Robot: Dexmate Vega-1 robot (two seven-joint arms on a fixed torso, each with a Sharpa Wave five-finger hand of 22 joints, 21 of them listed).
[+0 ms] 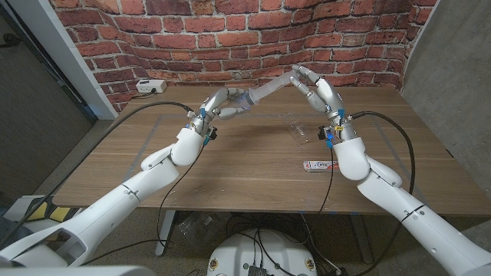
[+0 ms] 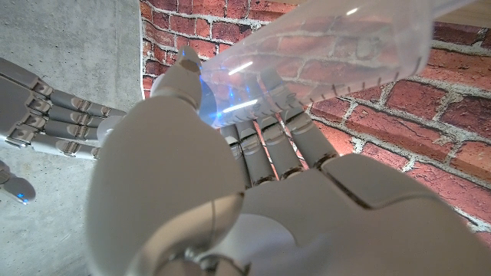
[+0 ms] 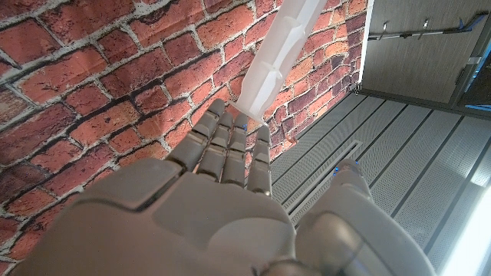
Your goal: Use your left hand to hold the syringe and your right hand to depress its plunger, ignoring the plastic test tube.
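Both arms rise from the bottom corners of the head view and meet in the upper middle of the frame, above the wooden table [image 1: 230, 165]. The left hand [image 1: 222, 103] wraps its fingers around the barrel of the large translucent plastic syringe [image 1: 265, 92], held aloft and tilted up toward the right. The right hand [image 1: 316, 92] presses its straightened, close-set fingertips [image 3: 230, 126] against the end of the white plunger [image 3: 280, 50]. The clear plastic test tube [image 1: 300, 133] lies on the table right of centre, well apart from both hands.
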